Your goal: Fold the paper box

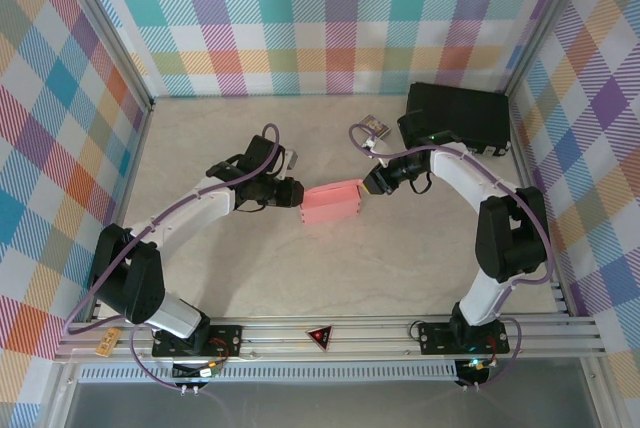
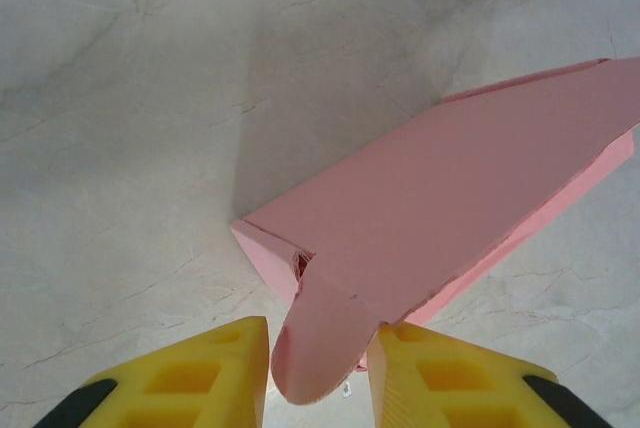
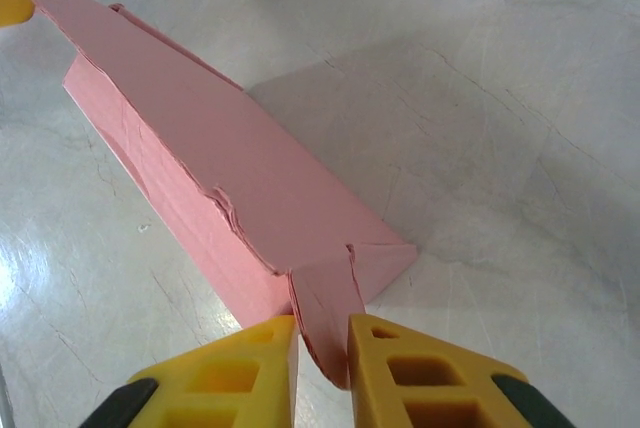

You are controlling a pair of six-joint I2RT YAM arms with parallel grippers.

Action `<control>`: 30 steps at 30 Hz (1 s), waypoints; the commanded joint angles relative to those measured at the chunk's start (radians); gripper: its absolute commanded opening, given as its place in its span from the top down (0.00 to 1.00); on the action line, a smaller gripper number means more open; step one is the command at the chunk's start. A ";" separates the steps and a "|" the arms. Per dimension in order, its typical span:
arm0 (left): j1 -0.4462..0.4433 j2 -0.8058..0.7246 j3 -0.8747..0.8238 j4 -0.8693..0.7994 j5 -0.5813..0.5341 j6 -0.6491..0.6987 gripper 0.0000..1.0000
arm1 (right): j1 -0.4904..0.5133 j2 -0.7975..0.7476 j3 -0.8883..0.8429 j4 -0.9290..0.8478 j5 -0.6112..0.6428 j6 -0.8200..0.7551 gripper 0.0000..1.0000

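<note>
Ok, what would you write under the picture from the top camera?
The left gripper and right gripper meet opposite ends of the paper box, with a black case behind.

Both arms reach forward from their bases at the near edge and bend inward toward each other over the middle of the table. The left arm (image 1: 180, 216) rises from its shoulder, stretches up and to the right, and its wrist turns the left gripper (image 1: 297, 195) to point right. The right arm (image 1: 478, 186) stands up at its elbow, then runs left, with the right gripper (image 1: 369, 184) pointing left. The grippers face each other, well apart.

In the left wrist view, the yellow fingers (image 2: 215, 373) stand moderately apart with a rounded tab of the paper box (image 1: 332, 203) between them; whether they press it is unclear. In the right wrist view, the fingers (image 3: 405, 373) are nearly together, pinching a narrow flap.
</note>
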 commanded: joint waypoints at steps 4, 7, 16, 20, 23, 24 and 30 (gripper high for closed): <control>0.002 -0.042 -0.019 -0.040 -0.002 0.002 0.68 | 0.006 -0.002 0.032 -0.044 0.006 -0.001 0.77; 0.002 -0.045 -0.021 -0.039 -0.001 0.000 0.70 | 0.007 -0.004 0.031 -0.052 0.010 -0.002 0.78; 0.002 -0.030 -0.019 -0.033 0.010 -0.007 0.83 | 0.008 -0.011 0.032 -0.067 0.007 -0.002 0.83; 0.002 -0.023 -0.019 -0.022 0.019 -0.014 0.85 | 0.012 -0.008 0.033 -0.068 -0.004 -0.002 0.85; 0.002 -0.019 -0.018 -0.020 0.023 -0.017 0.85 | 0.016 -0.003 0.038 -0.067 -0.022 0.001 0.88; 0.002 -0.018 -0.016 -0.020 0.026 -0.016 0.85 | 0.017 -0.003 0.039 -0.069 -0.029 0.001 0.89; 0.002 -0.015 -0.016 -0.015 0.041 -0.020 0.85 | 0.028 -0.003 0.042 -0.070 -0.054 0.004 0.91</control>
